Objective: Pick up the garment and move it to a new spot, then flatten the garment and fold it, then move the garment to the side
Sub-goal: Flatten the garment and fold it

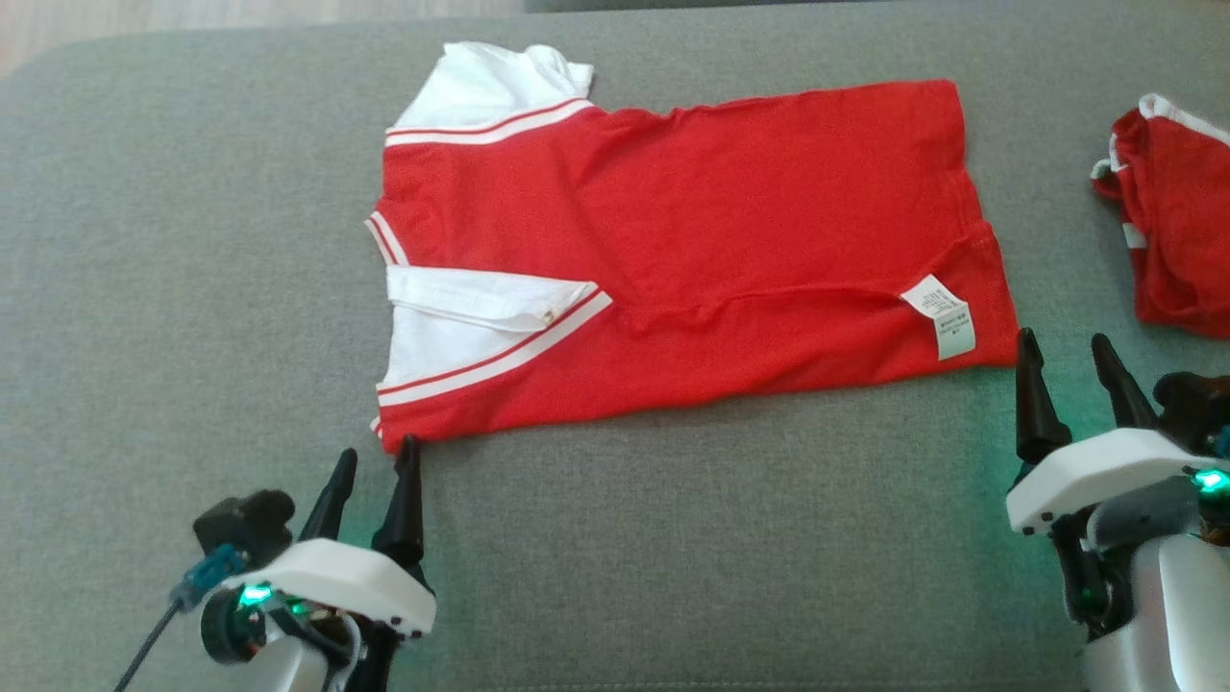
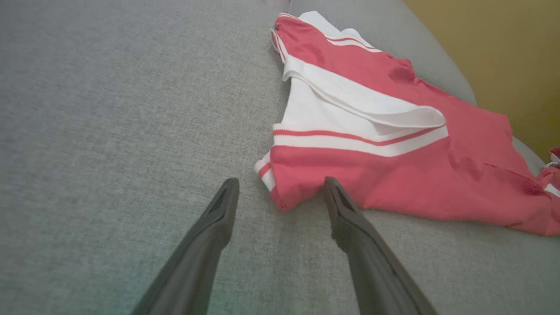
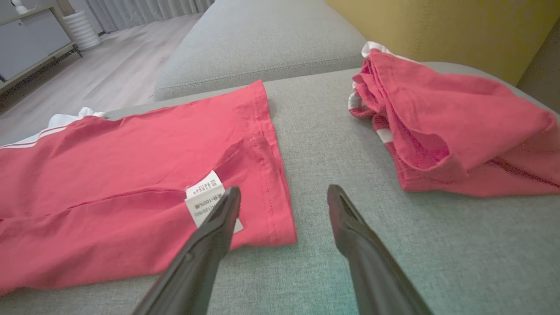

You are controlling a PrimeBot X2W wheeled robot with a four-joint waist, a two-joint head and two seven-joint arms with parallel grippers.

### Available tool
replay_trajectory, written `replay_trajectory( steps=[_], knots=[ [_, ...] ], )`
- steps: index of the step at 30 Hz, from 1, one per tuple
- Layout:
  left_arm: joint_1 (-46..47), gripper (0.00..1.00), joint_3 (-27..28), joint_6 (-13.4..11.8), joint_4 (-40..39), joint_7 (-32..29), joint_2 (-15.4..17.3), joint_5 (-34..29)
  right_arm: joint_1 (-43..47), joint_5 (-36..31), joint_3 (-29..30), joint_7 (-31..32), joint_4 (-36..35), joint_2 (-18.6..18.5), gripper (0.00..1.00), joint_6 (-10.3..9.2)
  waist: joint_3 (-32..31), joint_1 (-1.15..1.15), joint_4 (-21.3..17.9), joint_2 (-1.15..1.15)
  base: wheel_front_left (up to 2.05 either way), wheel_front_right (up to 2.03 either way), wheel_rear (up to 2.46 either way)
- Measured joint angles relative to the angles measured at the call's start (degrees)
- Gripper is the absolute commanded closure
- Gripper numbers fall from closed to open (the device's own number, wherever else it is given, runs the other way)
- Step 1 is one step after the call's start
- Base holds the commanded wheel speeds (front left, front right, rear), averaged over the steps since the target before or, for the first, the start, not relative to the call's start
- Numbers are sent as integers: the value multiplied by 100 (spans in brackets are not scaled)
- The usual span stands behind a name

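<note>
The red shirt [image 1: 673,259] lies flat on the grey cushion [image 1: 144,288], just ahead of both claws. The left claw [image 1: 378,448] stands open at its collar-end corner. The right claw [image 1: 1063,336] is open beside the hem corner, and neither grips anything. Another red garment [image 1: 1177,231] sits ahead of the right claw, to its right.

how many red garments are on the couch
2. A red shirt lies flat in the middle; a second red garment sits bunched to its right, partly cut off in the head view.
</note>
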State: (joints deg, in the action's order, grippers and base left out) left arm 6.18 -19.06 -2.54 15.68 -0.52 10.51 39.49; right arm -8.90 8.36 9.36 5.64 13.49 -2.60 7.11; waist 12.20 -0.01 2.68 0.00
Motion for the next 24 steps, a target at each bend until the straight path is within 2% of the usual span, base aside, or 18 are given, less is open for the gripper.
replay_trajectory(
  steps=[6,11,12,13,14,15,24],
  knots=[
    [114,0,169,-5,86,-126,-66,298,-12,18,-88,101,-77,2,0,0,154,1,-120,0,0,0,0],
    [329,2,159,4,219,-234,-78,298,-193,-3,-157,204,41,1,0,0,254,1,-170,0,0,0,0],
    [364,26,148,13,247,-258,-79,298,-263,-18,-183,250,85,1,0,0,266,1,-168,0,0,0,0],
    [402,64,138,27,270,-266,-85,298,-327,-22,-205,254,144,1,0,0,275,1,-164,0,0,0,0],
    [430,85,118,59,292,-283,-91,298,-391,-30,-214,276,214,1,0,0,282,1,-158,0,0,0,0],
    [447,100,93,60,318,-296,-96,298,-446,-52,-216,321,290,1,0,0,286,1,-151,0,0,0,0],
    [446,100,22,78,222,-164,-120,279,-749,-256,-122,428,1101,0,0,0,260,1,1,0,0,0,0]
  ],
)
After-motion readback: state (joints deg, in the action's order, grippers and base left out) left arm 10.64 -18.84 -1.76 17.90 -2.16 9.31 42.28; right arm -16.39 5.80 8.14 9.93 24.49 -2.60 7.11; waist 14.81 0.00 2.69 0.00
